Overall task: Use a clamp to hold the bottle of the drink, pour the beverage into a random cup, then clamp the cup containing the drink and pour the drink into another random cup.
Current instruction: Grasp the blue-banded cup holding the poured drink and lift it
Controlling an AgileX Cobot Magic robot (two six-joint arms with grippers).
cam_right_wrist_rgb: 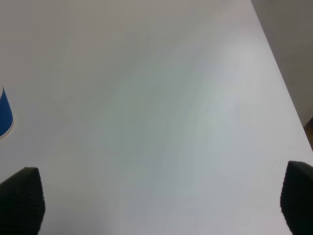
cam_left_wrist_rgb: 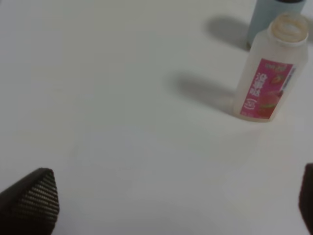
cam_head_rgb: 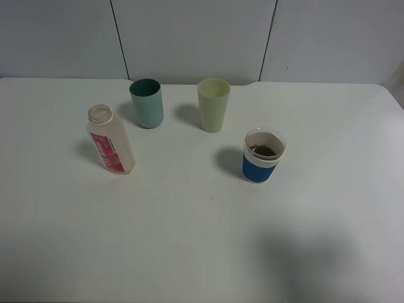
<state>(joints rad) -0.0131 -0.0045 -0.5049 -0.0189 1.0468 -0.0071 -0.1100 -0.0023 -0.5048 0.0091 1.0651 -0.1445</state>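
Note:
The clear bottle (cam_head_rgb: 110, 140) with a pink-red label stands uncapped at the table's left and looks empty. It also shows in the left wrist view, bottle (cam_left_wrist_rgb: 266, 73), well ahead of my left gripper (cam_left_wrist_rgb: 168, 200), whose fingers stand wide open over bare table. The short blue-banded cup (cam_head_rgb: 263, 156) stands right of centre with brown beverage (cam_head_rgb: 264, 151) in its bottom. Behind it stands the pale yellow-green tumbler (cam_head_rgb: 213, 104). My right gripper (cam_right_wrist_rgb: 159, 200) is open with nothing between its fingers, and a sliver of the blue-banded cup (cam_right_wrist_rgb: 4, 112) shows off to one side. Neither arm shows in the high view.
A teal tumbler (cam_head_rgb: 147, 103) stands at the back, just behind the bottle, and is also seen as the teal tumbler (cam_left_wrist_rgb: 274, 14) in the left wrist view. The white table (cam_head_rgb: 189, 240) ends at a grey panelled wall (cam_head_rgb: 189, 31). The right wrist view shows the table's edge (cam_right_wrist_rgb: 281, 73).

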